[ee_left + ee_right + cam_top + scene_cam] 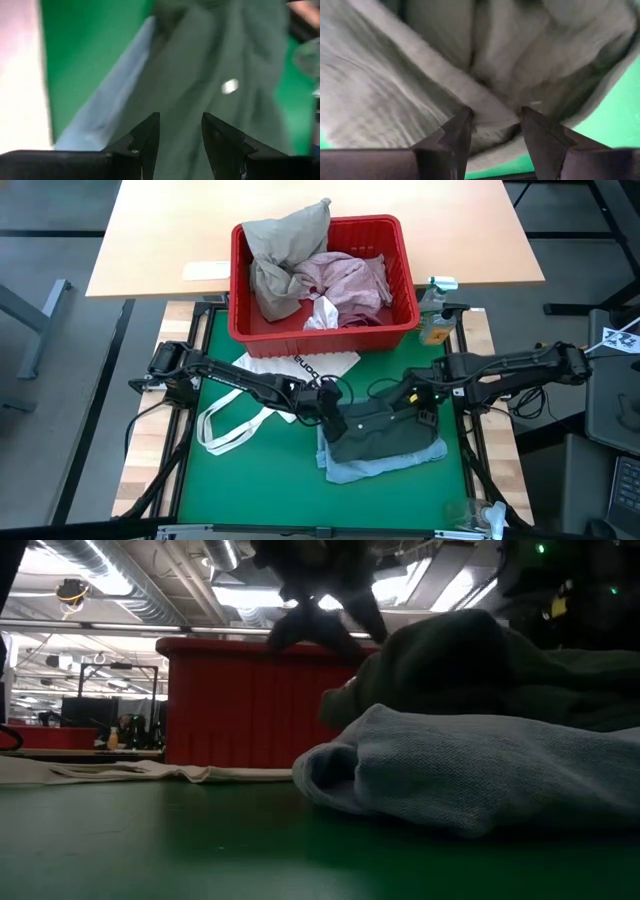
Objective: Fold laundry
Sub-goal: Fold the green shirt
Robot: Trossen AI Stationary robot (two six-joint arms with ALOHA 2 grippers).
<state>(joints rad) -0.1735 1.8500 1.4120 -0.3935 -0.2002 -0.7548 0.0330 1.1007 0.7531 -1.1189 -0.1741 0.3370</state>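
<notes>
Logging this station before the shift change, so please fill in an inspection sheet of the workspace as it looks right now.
Surface: green mat, bare at front left.
Job's things: dark grey-green garment lies on light blue cloth; beige-khaki, pink and white pieces in red basket.
Clutter: white tote bag; bottle beside basket.
Grippers: left gripper and right gripper both open over the dark garment.
Cables: black cable near garment.
Surroundings: wooden table behind.

Both arms reach inward, low over desk center. Left gripper (330,412) fingers (148,134) parted, nothing between them; right gripper (418,408) fingers (457,134) likewise parted.
</notes>
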